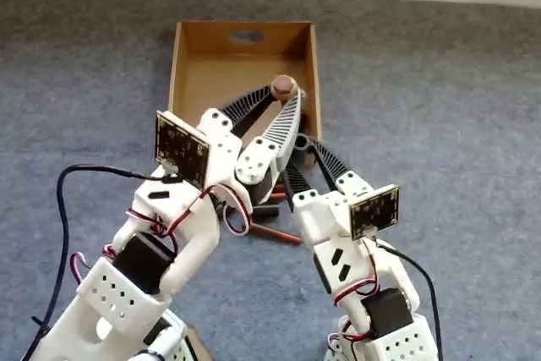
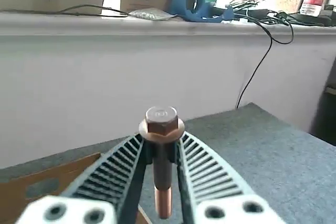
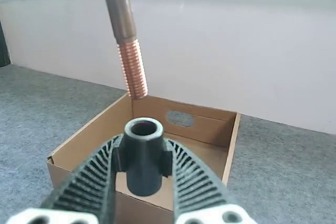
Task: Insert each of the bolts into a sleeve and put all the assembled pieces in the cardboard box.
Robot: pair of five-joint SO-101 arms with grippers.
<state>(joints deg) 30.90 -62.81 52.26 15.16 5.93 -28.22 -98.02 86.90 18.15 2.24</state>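
Observation:
My left gripper is raised over the near right part of the cardboard box, shut on a copper bolt held upright, hex head on top. My right gripper sits lower, by the box's near right corner, shut on a black sleeve with its bore facing up. In the right wrist view the bolt's threaded tip hangs just above the sleeve, slightly off to one side and apart from it. The box lies behind them.
Loose parts lie on the grey carpet between the two arms: a copper bolt and a black sleeve, partly hidden by the left arm. A black cable loops at the left. Open carpet lies on both sides of the box.

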